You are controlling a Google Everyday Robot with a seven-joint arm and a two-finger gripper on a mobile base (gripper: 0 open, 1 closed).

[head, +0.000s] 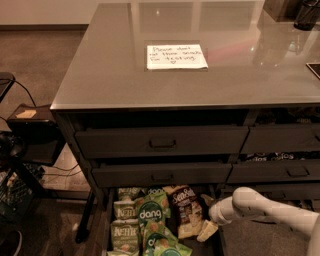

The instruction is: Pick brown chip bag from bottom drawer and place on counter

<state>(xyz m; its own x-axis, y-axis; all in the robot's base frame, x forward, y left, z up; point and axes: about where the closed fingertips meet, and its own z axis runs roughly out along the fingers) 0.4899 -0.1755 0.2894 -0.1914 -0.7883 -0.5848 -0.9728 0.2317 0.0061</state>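
The brown chip bag [184,210] lies in the open bottom drawer [107,226], at the right of the snack pile, with its tan lower edge toward me. My gripper [206,231] hangs at the end of the white arm [260,206], which reaches in from the right. It is low inside the drawer, right beside the bag's lower right corner. The glossy grey counter [115,75] spreads above, with the white handwritten note [176,56] on it.
Green dang bags [150,215] and Kettle bags [124,234] fill the drawer's left side. Two shallower handled drawers [162,142] sit shut above it. Dark objects stand at the counter's back right corner [306,14]. A black stand and cables [30,130] are at the left.
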